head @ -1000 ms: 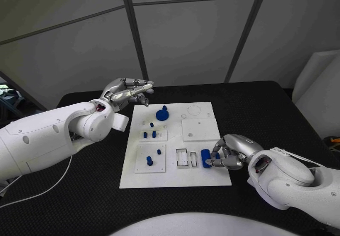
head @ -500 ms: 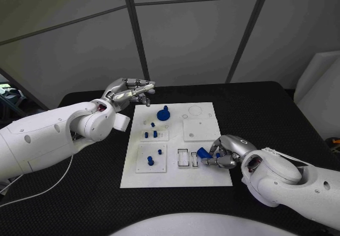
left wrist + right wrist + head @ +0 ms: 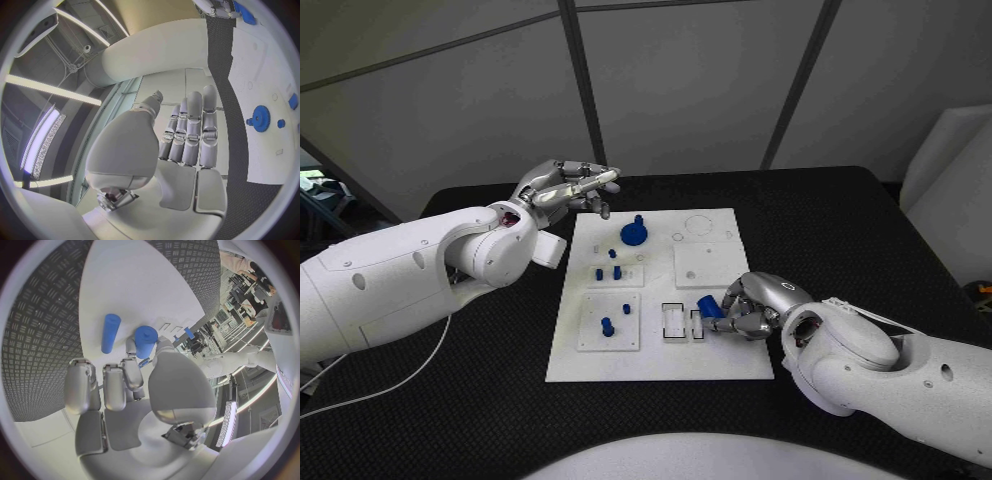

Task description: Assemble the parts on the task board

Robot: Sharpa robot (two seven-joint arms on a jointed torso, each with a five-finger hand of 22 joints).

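Near the robot, at about 5 o'clock from the middle of the white rectangular task board (image 3: 661,355), the right silver hand (image 3: 756,309) lies low over the board's near right part. Its fingers are curled around a short blue cylinder part (image 3: 710,306), which it holds tilted just beside the small rectangular slots (image 3: 681,322). From the right wrist camera, this blue cylinder (image 3: 145,341) sits between the thumb and a finger, and a second, thinner blue rod (image 3: 110,333) lies flat on the white plate close beside it, not touching the hand. The right arm comes in from 4 o'clock and covers part of the right edge of the board.

Toward 9 o'clock of the slots, a small blue peg (image 3: 604,325) stands in a square white plate. Further, near the board's left edge, two more small blue pegs (image 3: 607,271) stand side by side. At 12 o'clock, a blue gear-shaped part with an upright post (image 3: 635,232) stands on the far part of the board.

Beyond the far left corner of the board, at about 11 o'clock, the left silver hand (image 3: 568,187) hovers above the black table (image 3: 473,370). Its fingers are stretched out side by side and it holds nothing.
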